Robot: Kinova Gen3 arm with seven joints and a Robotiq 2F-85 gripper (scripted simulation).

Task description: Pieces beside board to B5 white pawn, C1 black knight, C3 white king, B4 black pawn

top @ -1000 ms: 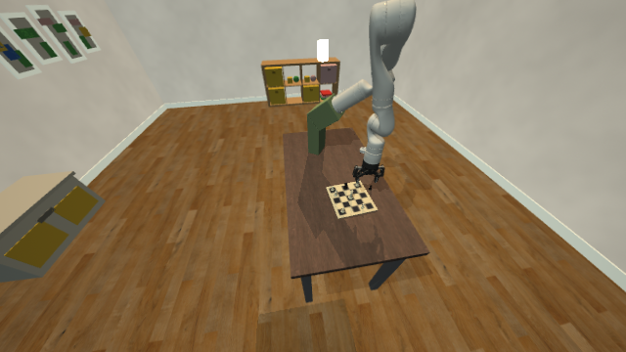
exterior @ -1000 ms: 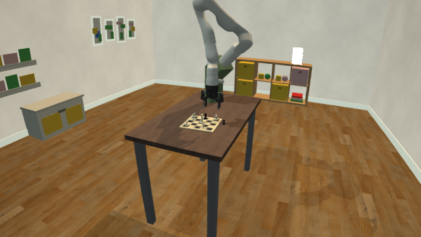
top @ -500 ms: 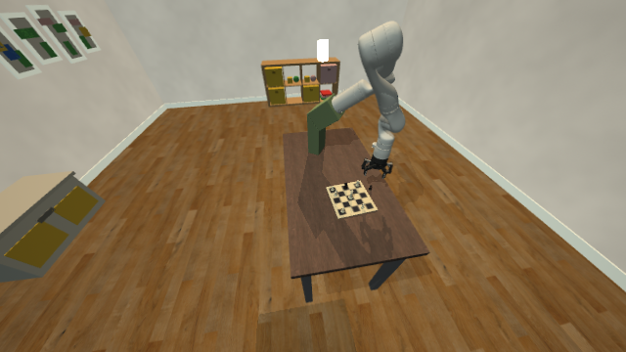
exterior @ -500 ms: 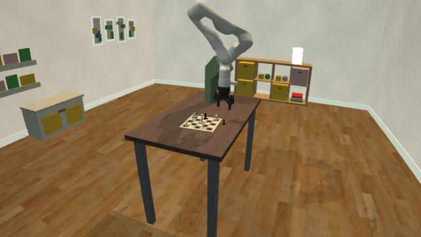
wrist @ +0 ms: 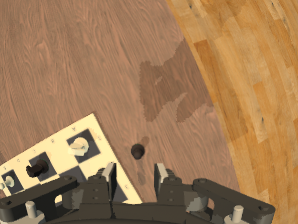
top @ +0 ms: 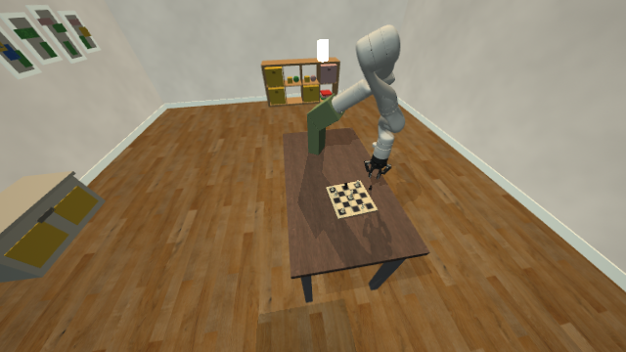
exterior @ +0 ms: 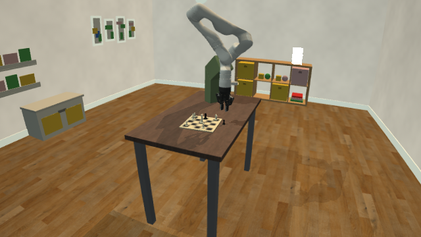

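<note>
The black pawn (top: 370, 188) (exterior: 223, 122) (wrist: 137, 151) stands upright on the dark wooden worktop (top: 313, 254) (exterior: 154, 130) (wrist: 65, 60), off the chessboard (top: 374, 210) (exterior: 183, 126) (wrist: 92, 120) but near the edge that runs beside the A column. Its shadow falls across the wood next to it.

The gripper (top: 375, 175) (exterior: 224, 108) (wrist: 135, 173) hangs above the worktop, its two fingers parted to a partial opening, well short of their full spread, with nothing held between them. In the wrist view the pawn shows just ahead of the gap between the fingertips, and the exterior view shows the gripper higher than the pawn, not touching it.

On the board, a black piece (top: 345, 186) (exterior: 205, 116) (wrist: 37, 168) stands on a dark square in the C column, along the edge nearer the arm's mount; it is probably the knight, though its shape is hard to read at this size. A white piece (top: 357, 185) (exterior: 216, 117) (wrist: 79, 146) occupies the corner square in the A column. The tall white piece (top: 350, 197) (exterior: 201, 118) is at the middle of the board, and other white pieces stand around it.

Farther out, the pale grey arm (top: 383, 98) (exterior: 225, 74) bends down from a green mount (top: 317, 139) (exterior: 210, 85) on the worktop. A wooden shelf unit (top: 299, 62) (exterior: 270, 60) stands on the floor beyond, against the wall.

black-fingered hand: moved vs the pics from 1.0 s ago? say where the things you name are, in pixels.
Yes. In the exterior view, the black-fingered hand (top: 376, 175) (exterior: 224, 108) (wrist: 135, 173) has shifted right relative to the checkered chessboard (top: 372, 209) (exterior: 197, 128) (wrist: 92, 119).
</note>
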